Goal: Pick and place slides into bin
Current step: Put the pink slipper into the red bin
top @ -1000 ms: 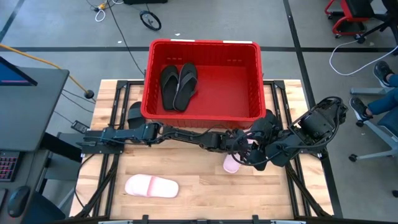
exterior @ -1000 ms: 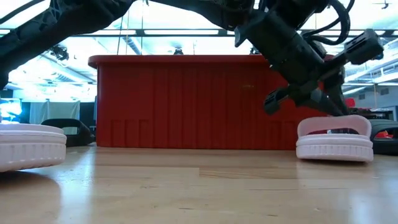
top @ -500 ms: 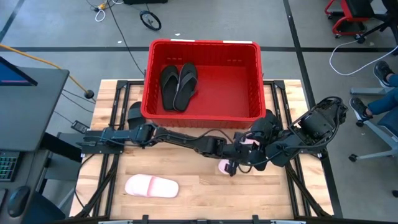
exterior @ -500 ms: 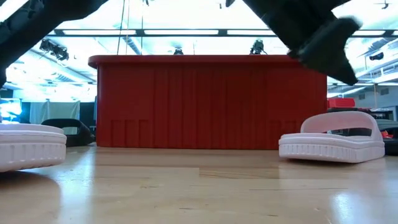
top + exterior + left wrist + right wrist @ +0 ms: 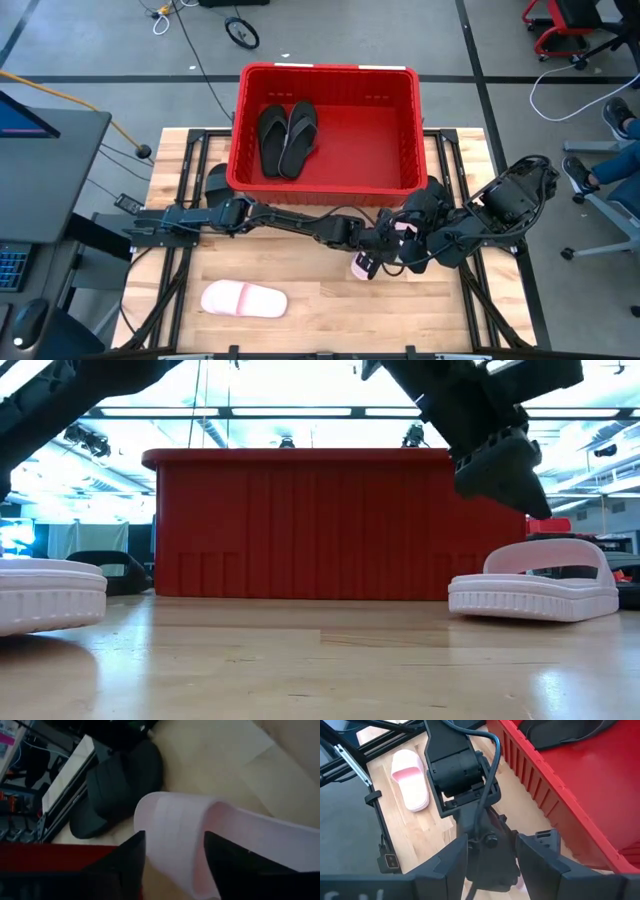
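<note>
- Left claw (image 5: 366,263) open, fingers straddling pink slide (image 5: 533,588) on tabletop (image 5: 320,300), near bin (image 5: 325,125) front.
- Right claw (image 5: 412,250) just beside it, open, holding nothing.
- Tip: lower onto strap, close squarely, lift clear of bin wall.
- Second pink slide (image 5: 243,299) well apart; black pair (image 5: 287,138) in bin.

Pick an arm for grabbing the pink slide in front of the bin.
Left. Its gripper hangs right over that pink slide, jaws open astride it. The right gripper crowds close beside but looks onto the left arm.
</note>
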{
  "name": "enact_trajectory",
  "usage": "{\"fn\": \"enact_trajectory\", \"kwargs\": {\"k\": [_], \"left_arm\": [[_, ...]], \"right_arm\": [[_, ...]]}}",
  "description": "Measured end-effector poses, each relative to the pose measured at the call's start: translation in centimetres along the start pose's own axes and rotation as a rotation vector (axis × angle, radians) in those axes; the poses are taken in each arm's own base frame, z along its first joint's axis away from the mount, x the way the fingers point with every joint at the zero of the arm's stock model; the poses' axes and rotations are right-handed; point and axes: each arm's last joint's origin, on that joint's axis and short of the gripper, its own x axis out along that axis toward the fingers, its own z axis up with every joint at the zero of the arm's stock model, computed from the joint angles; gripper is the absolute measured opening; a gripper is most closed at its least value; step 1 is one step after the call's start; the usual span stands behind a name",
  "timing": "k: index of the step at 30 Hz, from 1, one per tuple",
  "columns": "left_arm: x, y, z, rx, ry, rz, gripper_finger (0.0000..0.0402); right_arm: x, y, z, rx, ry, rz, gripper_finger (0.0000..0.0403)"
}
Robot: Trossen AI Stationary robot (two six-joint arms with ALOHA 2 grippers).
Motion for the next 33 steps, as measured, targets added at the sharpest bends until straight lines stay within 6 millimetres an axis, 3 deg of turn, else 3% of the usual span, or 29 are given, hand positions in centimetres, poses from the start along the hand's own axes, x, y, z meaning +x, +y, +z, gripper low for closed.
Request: {"fn": "enact_trajectory", "kwargs": {"k": [7, 13, 23, 28, 33], "left_arm": [[1.4, -0.7, -0.6, 0.004, 0.018, -0.006, 0.0242], [2.5, -1.7, -1.0, 0.008, 0.031, -0.001, 0.0236], [4.5, -0.6, -2.6, -0.029, 0.083, 0.092, 0.0224], [4.8, 0.3, -3.3, -0.081, 0.105, 0.119, 0.0162], [4.6, 0.3, -3.4, -0.100, 0.140, 0.147, 0.0027]], "right_arm": [[0.0, 0.0, 0.0, 0.000, -0.002, -0.001, 0.0173], [0.0, 0.0, 0.0, 0.000, -0.002, -0.001, 0.0173], [0.0, 0.0, 0.0, 0.000, -0.003, -0.001, 0.0173], [0.0, 0.0, 0.0, 0.000, -0.015, -0.009, 0.0173], [0.0, 0.0, 0.1, 0.001, -0.018, -0.010, 0.0173]]}}
